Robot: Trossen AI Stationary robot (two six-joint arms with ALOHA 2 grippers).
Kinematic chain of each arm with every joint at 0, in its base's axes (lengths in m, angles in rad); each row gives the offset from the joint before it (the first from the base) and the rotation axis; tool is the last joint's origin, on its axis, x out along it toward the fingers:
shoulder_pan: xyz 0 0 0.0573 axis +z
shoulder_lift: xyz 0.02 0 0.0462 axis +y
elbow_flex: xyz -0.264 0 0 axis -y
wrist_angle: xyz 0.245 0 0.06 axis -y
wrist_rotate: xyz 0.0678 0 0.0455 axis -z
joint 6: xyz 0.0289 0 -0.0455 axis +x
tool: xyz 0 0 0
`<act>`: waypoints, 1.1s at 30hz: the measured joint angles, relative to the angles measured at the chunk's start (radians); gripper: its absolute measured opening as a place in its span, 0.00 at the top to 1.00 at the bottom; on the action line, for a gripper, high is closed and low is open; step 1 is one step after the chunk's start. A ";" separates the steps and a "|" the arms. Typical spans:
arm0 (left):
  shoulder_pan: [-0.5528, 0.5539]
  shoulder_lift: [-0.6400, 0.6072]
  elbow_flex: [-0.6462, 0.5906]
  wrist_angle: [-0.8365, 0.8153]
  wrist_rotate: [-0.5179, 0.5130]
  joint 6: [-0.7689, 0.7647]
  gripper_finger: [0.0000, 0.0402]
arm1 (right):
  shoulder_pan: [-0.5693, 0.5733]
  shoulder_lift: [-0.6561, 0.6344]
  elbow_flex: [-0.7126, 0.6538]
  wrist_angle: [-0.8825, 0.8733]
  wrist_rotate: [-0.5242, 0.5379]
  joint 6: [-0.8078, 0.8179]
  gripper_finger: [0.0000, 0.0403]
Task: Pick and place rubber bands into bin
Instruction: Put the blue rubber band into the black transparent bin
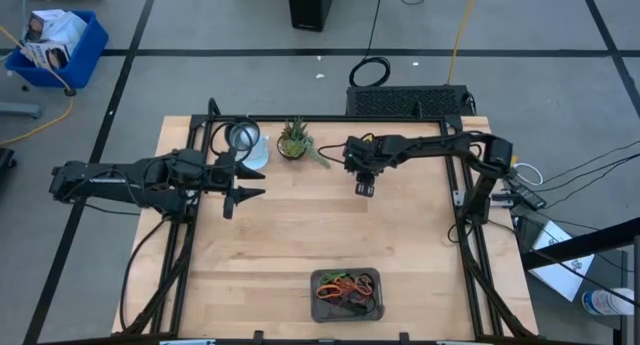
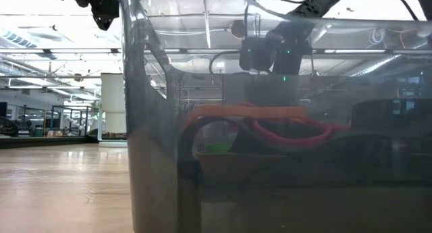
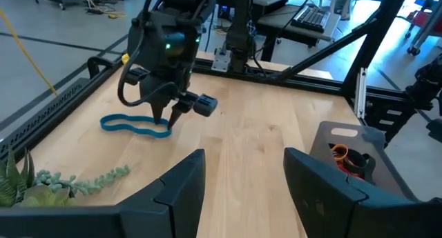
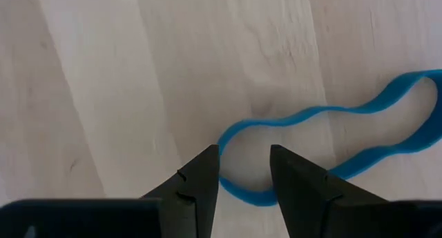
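Right wrist view: right gripper [image 4: 244, 172], fingers parted, straddles 1 end of the blue rubber band [image 4: 331, 138] (apparently to pinch it); left gripper [image 3: 242, 176] waits, spread, empty.

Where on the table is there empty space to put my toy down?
Bare wood lies between the left gripper, the right gripper and the small dark grey bin of rubber bands. The back edge is crowded: a small green plant, a round container.
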 joint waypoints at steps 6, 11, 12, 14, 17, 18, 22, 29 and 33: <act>0.000 0.000 0.000 -0.016 0.000 0.000 0.50 | 0.000 0.028 0.000 0.002 -0.024 0.011 0.69; 0.000 0.000 0.000 -0.020 0.000 0.014 0.50 | 0.000 0.039 -0.017 0.018 -0.030 0.016 0.69; 0.000 0.000 0.000 -0.020 0.000 0.014 0.50 | 0.000 0.037 -0.023 0.023 -0.029 0.021 0.69; 0.000 0.000 0.000 -0.020 0.000 0.017 0.50 | -0.004 0.035 -0.035 0.024 -0.029 0.027 0.69; 0.000 0.000 0.000 -0.021 0.000 0.019 0.50 | -0.005 0.031 -0.050 0.030 -0.038 0.029 0.69; 0.000 0.000 0.000 -0.020 0.000 0.019 0.50 | -0.006 0.030 -0.057 0.034 -0.047 0.028 0.69; 0.000 0.000 0.000 -0.021 0.000 0.018 0.50 | -0.006 0.027 -0.080 0.051 -0.066 0.044 0.69; 0.000 0.000 0.000 -0.021 0.000 0.017 0.50 | -0.006 0.028 -0.087 0.070 -0.076 0.050 0.76; 0.000 0.000 0.000 -0.020 0.000 0.017 0.50 | -0.005 0.029 -0.087 0.078 -0.081 0.063 0.89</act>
